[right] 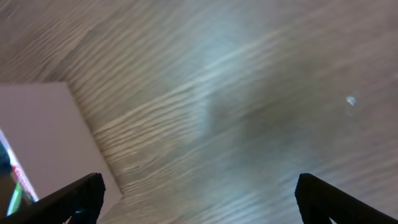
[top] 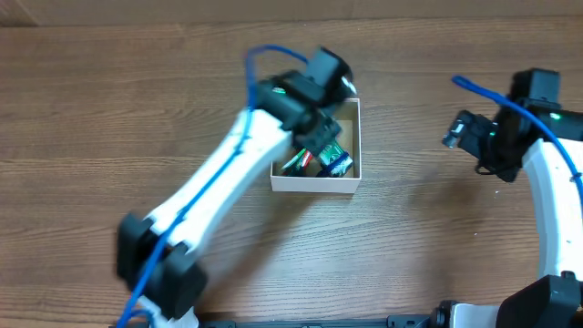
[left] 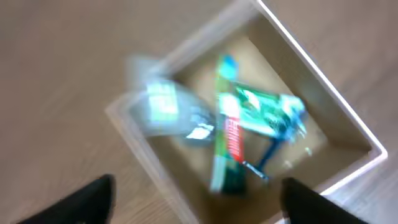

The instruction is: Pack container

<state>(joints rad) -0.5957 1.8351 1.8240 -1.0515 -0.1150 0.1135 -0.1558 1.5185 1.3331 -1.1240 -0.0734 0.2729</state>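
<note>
Box location: the box (top: pixel 310 182) sits on the table (top: pixel 109 109), open side up, directly under the left arm's wrist; the right arm is well apart from it, on its right.
Box contents: a green-and-red tube (left: pixel 229 140) lies near the middle. A green packet (left: pixel 261 112) is beside the tube, toward the box's near right corner. A thin blue piece (left: pixel 268 152) lies partly under the packet. A pale clear item (left: pixel 163 106) is against the box's left wall, too blurred to name.
Fill level: floor partly covered, brown bottom visible around the items.
Left gripper (left: pixel 198 186): above the box interior, fingers spread wide, nothing between them.
Right gripper (right: pixel 199 196): over bare table just right of the box, fingers wide apart, empty; box's white wall at the edge of its view.
Handling, judged: thin card walls, so light, and likely to slide on the wood or buckle if squeezed hard.
Where to hold, judged: pinch one wall at mid-length near the rim, or push it flat from the side; corners look stiffest.
Risk: tilting would shift the loose contents.
</note>
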